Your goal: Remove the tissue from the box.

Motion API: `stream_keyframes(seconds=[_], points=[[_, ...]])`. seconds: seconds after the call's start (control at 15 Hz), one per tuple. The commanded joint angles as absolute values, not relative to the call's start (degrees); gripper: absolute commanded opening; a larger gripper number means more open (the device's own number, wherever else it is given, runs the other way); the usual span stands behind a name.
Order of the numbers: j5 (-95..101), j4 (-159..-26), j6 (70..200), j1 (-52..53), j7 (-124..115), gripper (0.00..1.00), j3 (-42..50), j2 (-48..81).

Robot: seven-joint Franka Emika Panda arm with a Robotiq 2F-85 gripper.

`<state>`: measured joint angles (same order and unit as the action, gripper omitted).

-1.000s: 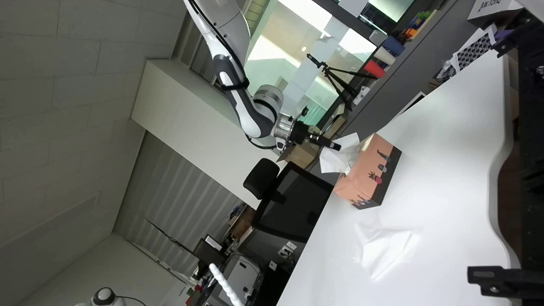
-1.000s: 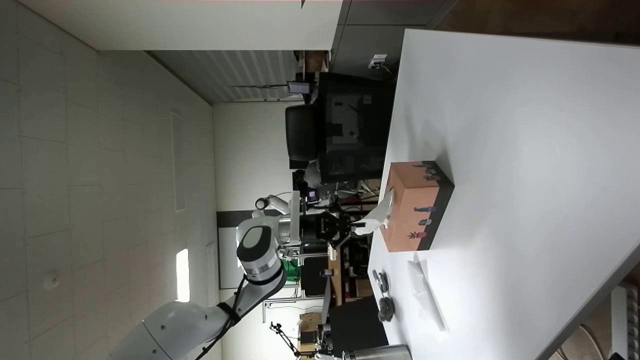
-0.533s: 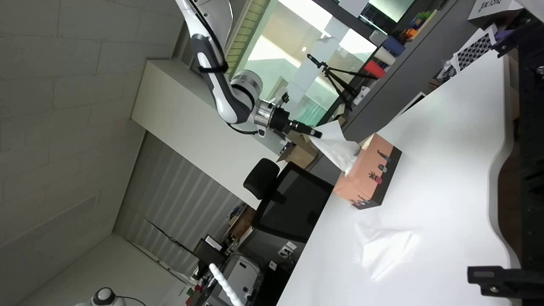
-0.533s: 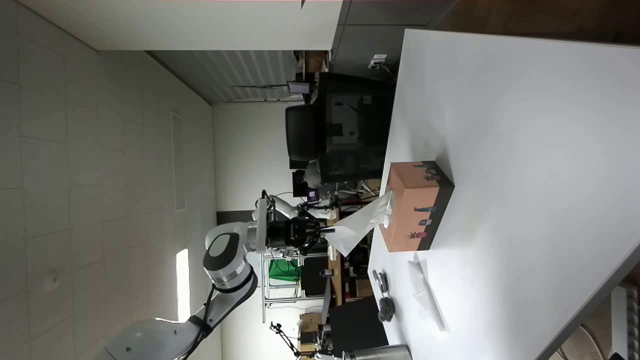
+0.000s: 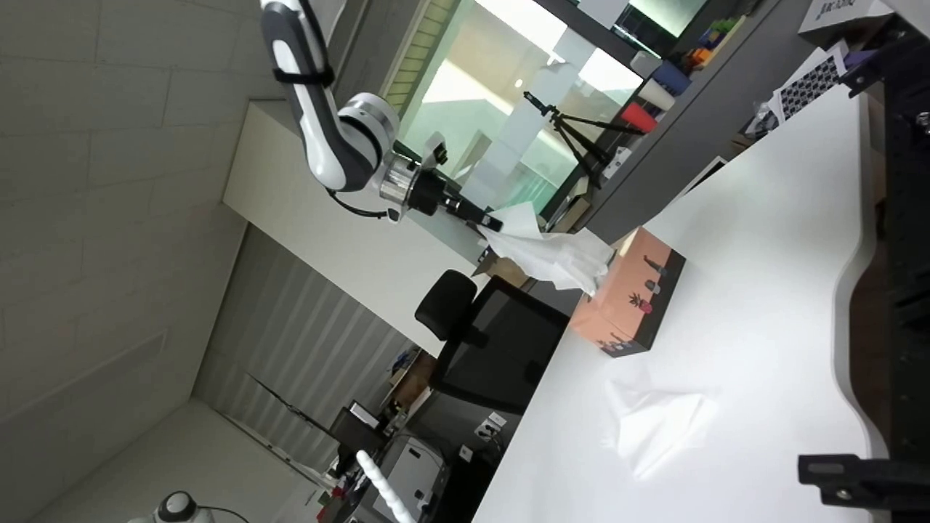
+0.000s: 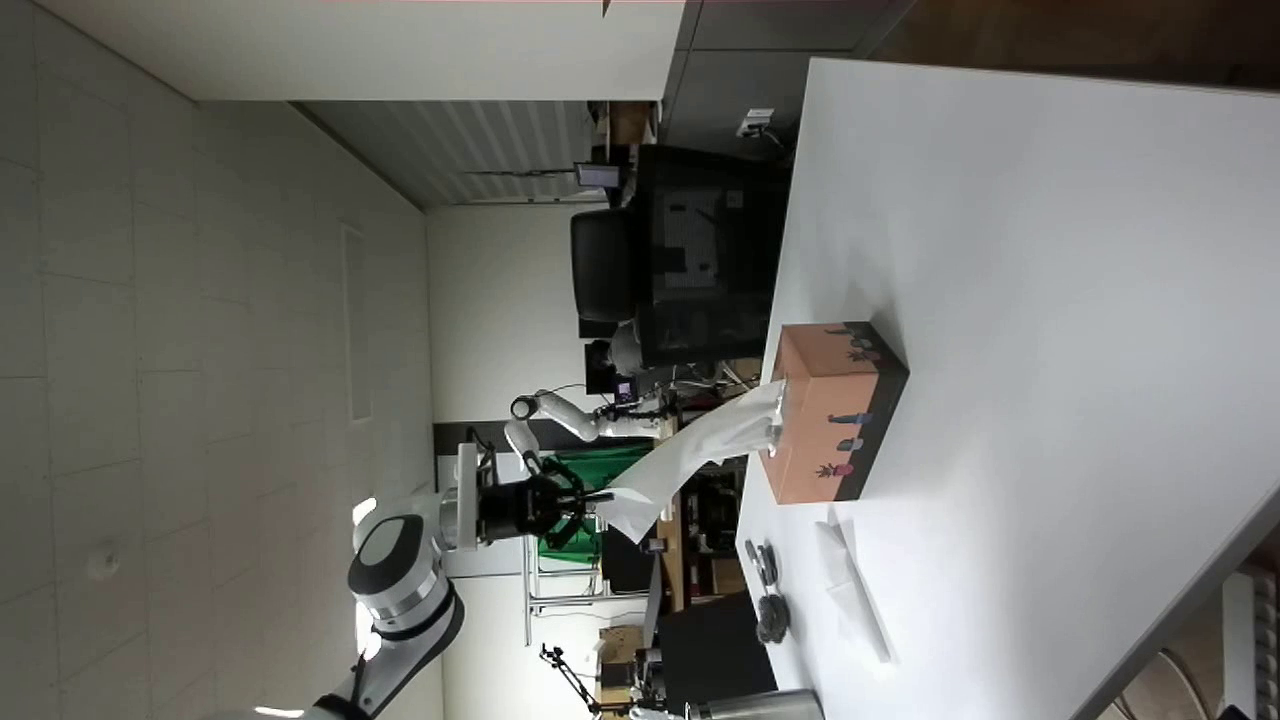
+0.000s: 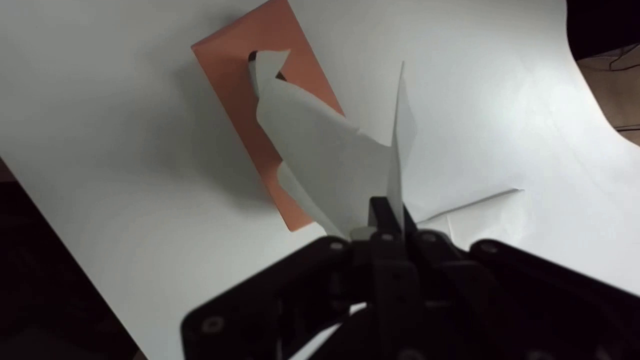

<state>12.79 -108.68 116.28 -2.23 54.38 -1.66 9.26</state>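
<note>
My gripper (image 5: 495, 222) is shut on a white tissue (image 5: 556, 258), held up above the orange tissue box (image 5: 631, 294). In an exterior view, the gripper (image 6: 602, 497) pinches the tissue (image 6: 690, 450) near its upper corner. The tissue stretches at a slant down to the slot of the box (image 6: 825, 435). In the wrist view, the fingers (image 7: 395, 217) are closed on the tissue (image 7: 325, 140), with a flap sticking up between them. Its lower end is at the slot of the box (image 7: 230, 70); how much is inside is hidden.
A loose white tissue (image 5: 657, 428) lies on the white table (image 5: 770, 283) beside the box; it also shows in the wrist view (image 7: 487, 217). A black chair (image 5: 501, 338) stands behind the table edge. Small dark items (image 6: 770, 600) and a metal cylinder (image 6: 765, 705) are at the table's edge.
My gripper has risen and moved away from the box with the tissue in it. Much more tissue is drawn out of the slot. The box has not moved.
</note>
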Motion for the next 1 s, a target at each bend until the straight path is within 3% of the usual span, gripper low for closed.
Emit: stream_keyframes(seconds=[0.0, 0.93], points=[[10.65, -116.08, 120.43, -0.13, 54.98, 0.00, -3.52, 2.92], [15.06, -135.31, 141.05, 4.22, 51.02, 0.00, -5.29, 7.58]])
